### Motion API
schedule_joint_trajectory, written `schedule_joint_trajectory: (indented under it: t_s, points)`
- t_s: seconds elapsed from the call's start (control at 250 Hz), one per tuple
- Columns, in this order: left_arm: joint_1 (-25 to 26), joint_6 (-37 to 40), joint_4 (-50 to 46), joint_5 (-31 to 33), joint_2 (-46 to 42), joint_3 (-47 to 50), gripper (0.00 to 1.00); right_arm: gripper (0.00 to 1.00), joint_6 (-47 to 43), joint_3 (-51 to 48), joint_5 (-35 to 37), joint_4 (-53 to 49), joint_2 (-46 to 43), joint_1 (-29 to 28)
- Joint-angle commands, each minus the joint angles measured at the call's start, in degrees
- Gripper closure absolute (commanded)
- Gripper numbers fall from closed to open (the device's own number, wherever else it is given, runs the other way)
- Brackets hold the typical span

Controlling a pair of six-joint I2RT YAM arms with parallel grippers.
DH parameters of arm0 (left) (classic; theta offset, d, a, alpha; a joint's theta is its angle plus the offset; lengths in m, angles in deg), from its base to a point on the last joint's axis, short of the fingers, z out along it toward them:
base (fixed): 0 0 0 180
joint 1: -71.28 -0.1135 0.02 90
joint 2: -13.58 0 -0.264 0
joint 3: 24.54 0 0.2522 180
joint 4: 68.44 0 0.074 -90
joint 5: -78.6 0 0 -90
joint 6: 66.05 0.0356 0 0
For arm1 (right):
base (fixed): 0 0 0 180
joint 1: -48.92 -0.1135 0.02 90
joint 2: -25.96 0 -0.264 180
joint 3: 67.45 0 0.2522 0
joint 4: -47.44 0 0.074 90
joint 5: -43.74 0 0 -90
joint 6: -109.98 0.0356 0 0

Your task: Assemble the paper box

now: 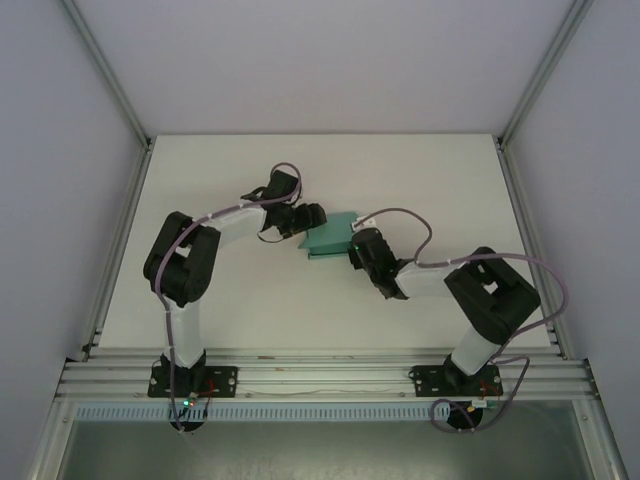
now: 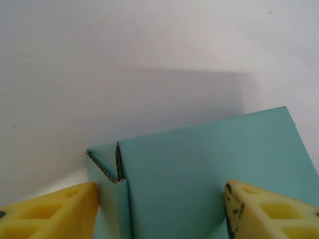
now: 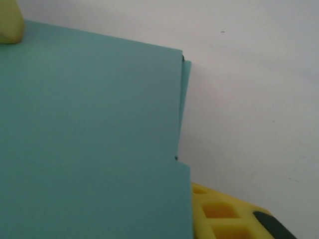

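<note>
The paper box [image 1: 333,237] is teal-green card, partly folded, lying on the white table between my two grippers. In the left wrist view the paper box [image 2: 199,169] has a side flap folded up at its left, showing the corrugated edge. My left gripper [image 2: 159,219] straddles it, jaws apart: the left finger [image 2: 50,214] sits at the flap and the right finger [image 2: 269,211] lies over the flat panel. My right gripper [image 1: 357,247] meets the box from the right. A large teal panel [image 3: 89,139] hides all but one yellow finger [image 3: 234,216] beside its edge.
The white table [image 1: 250,300] is bounded by an aluminium frame, with posts at the back corners and a rail [image 1: 320,375] along the near edge. A fingertip of the left gripper [image 3: 10,22] shows at the panel's far corner in the right wrist view.
</note>
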Motion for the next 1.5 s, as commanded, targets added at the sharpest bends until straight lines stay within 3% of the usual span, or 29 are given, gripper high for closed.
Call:
schedule_joint_trajectory:
  t_s: [0.0, 0.244, 0.396, 0.496, 0.66, 0.871, 1.123, 1.355, 1.495]
  points:
    - [0.13, -0.58, 1.66, -1.62, -0.3, 4.75, 0.41, 0.66, -2.77, -0.21, -3.86, -6.53, -3.83, -0.42]
    - [0.16, -0.45, 4.77, 0.46, -1.39, 9.04, 0.44, 0.43, -3.85, -2.94, -15.51, -16.97, -15.91, -0.05]
    - [0.14, 0.18, 4.55, 1.45, -0.72, 8.77, 0.47, 0.43, -1.01, -5.36, -19.46, -19.8, -24.56, 1.53]
    - [0.12, 0.35, 4.76, 1.48, 0.13, 8.69, 0.49, 0.22, 1.89, -3.51, -18.52, -24.02, -27.28, 2.34]
    - [0.07, 0.66, 5.25, 1.43, 1.25, 9.21, 0.53, 0.0, 7.61, -0.69, -15.87, -25.48, -29.09, 3.86]
    - [-0.08, 1.5, 7.04, 1.8, 1.48, 11.22, 0.6, 0.0, 21.64, 3.51, -14.08, -25.3, -25.23, 8.61]
    - [-0.88, 3.05, 10.93, 3.55, 1.75, 14.72, 0.78, 0.0, 27.28, 11.51, -18.62, -32.41, -12.09, 11.74]
    - [-3.29, 1.95, 17.07, -0.87, 2.01, 19.04, 0.9, 0.0, 33.58, 11.35, -27.29, -24.78, -5.14, 14.6]
    - [-5.79, -1.99, 24.44, -6.12, 2.47, 22.51, 0.91, 0.01, 35.49, 12.15, -36.37, -21.84, -2.15, 15.84]
